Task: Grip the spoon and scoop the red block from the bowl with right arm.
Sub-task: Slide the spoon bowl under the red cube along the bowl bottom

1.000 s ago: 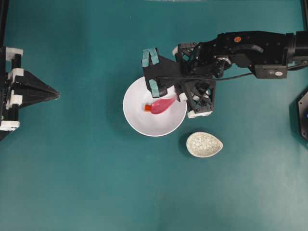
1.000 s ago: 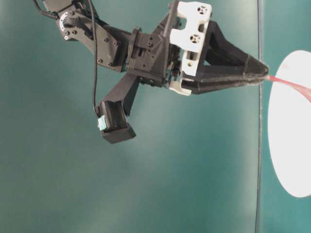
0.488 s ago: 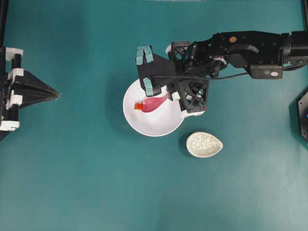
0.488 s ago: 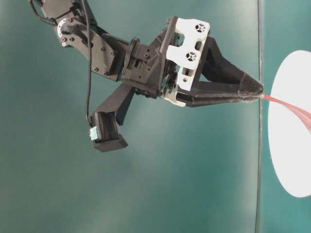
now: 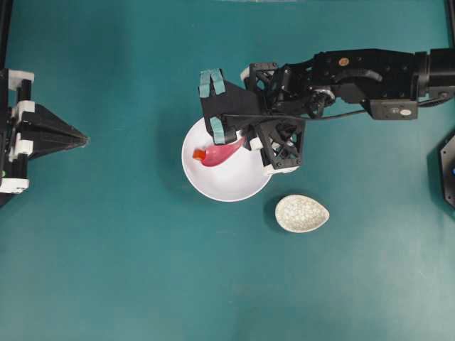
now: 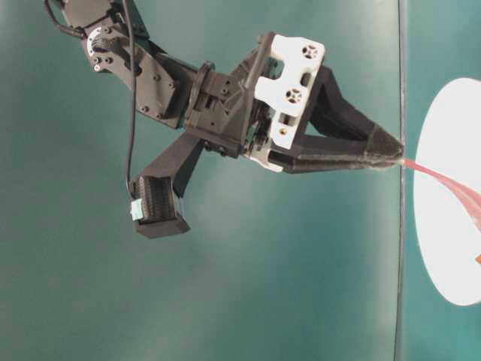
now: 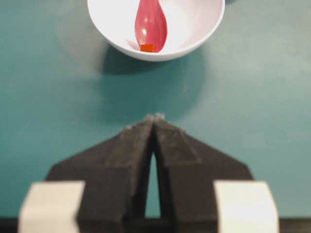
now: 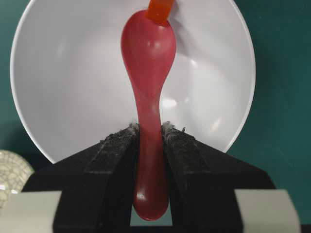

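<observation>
The white bowl point(image 5: 234, 181) sits mid-table with the pink spoon point(image 5: 222, 152) lying in it. My right gripper point(image 5: 247, 141) is shut on the spoon's handle at the bowl's upper right rim. In the right wrist view the handle runs between the pads point(image 8: 176, 138) of the right gripper point(image 8: 150, 127), and the spoon point(image 8: 148, 53) reaches across the bowl point(image 8: 73, 73). The red block point(image 8: 159, 10) touches the scoop's tip near the bowl's far wall; overhead the red block point(image 5: 199, 153) is at the left. My left gripper point(image 5: 84, 140) rests shut at the far left, away from the bowl.
A small speckled oval dish point(image 5: 302, 213) lies just right of and below the bowl. The right arm point(image 5: 362, 71) stretches in from the right edge. From table level, the right gripper point(image 6: 400, 150) hangs over the bowl point(image 6: 443, 248) with the spoon point(image 6: 443, 179) sloping down.
The right gripper has moved left and slightly up the overhead view with the spoon. The scoop's tip has pushed the red block leftward across the bowl. The left arm stayed still.
</observation>
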